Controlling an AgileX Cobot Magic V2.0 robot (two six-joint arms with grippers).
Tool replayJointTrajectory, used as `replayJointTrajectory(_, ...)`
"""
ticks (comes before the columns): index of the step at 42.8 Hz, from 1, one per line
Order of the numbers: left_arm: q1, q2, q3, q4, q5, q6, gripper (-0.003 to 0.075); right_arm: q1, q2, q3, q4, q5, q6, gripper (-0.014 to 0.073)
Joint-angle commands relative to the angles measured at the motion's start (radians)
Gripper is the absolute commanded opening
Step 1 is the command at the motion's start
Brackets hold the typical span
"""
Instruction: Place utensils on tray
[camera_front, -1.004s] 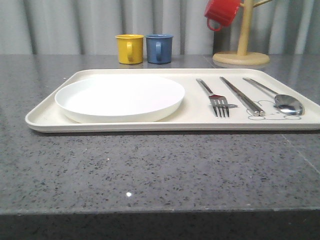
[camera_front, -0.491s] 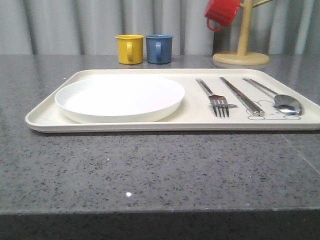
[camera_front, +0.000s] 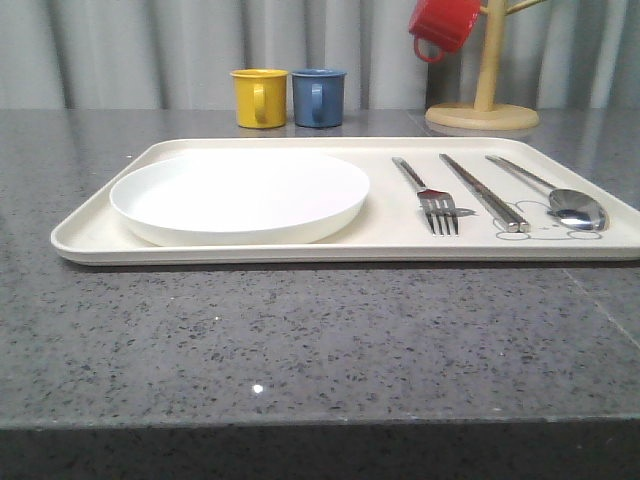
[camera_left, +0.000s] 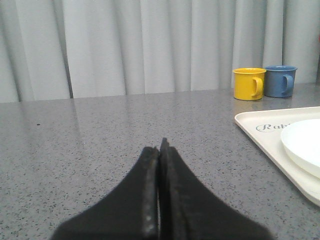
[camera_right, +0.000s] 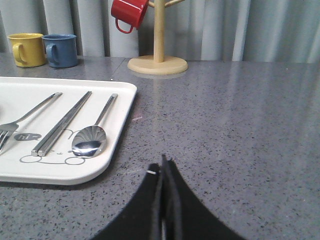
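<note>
Resting off tray (camera_front: 90, 240) | left gripper (camera_left: 161, 150) pressed together, empty | right gripper (camera_right: 162, 167) pressed together, empty

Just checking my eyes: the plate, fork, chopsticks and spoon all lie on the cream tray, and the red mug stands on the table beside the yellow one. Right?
Not quite. The red mug hangs on the wooden mug tree, as the front view shows; it is the blue mug that stands beside the yellow mug. The plate, fork, chopsticks and spoon do lie on the cream tray.

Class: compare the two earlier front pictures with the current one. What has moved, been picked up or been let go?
Nothing visibly changed. The plate, fork, chopsticks and spoon lie on the tray as before.
</note>
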Motion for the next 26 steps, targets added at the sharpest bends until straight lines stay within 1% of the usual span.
replayJointTrajectory(1,-0.007,-0.021,0.004,-0.003,-0.076,0.000,-0.0020,-0.001,-0.016,-0.004,-0.008,-0.096,-0.011,-0.0066)
replayJointTrajectory(4,-0.007,-0.021,0.004,-0.003,-0.076,0.000,-0.0020,-0.001,-0.016,-0.004,-0.008,-0.100,0.006,-0.0066)
replayJointTrajectory(6,-0.007,-0.021,0.004,-0.003,-0.076,0.000,-0.0020,-0.005,-0.016,-0.004,-0.026,-0.100,0.045,-0.0066)
replayJointTrajectory(10,-0.007,-0.021,0.004,-0.003,-0.076,0.000,-0.0020,-0.009,-0.017,-0.004,-0.114,-0.112,0.163,-0.0066)
replayJointTrajectory(12,-0.007,-0.021,0.004,-0.003,-0.076,0.000,-0.0020,-0.009,-0.017,-0.004,-0.145,-0.119,0.182,-0.0066)
replayJointTrajectory(19,-0.007,-0.021,0.004,-0.003,-0.076,0.000,-0.0020,-0.015,-0.017,-0.004,-0.147,-0.156,0.161,-0.0066)
replayJointTrajectory(24,-0.007,-0.021,0.004,-0.003,-0.076,0.000,-0.0020,-0.015,-0.017,-0.004,-0.106,-0.167,0.089,-0.0066)
replayJointTrajectory(26,-0.007,-0.021,0.004,-0.003,-0.076,0.000,-0.0020,-0.015,-0.017,-0.004,-0.100,-0.167,0.082,-0.0066)
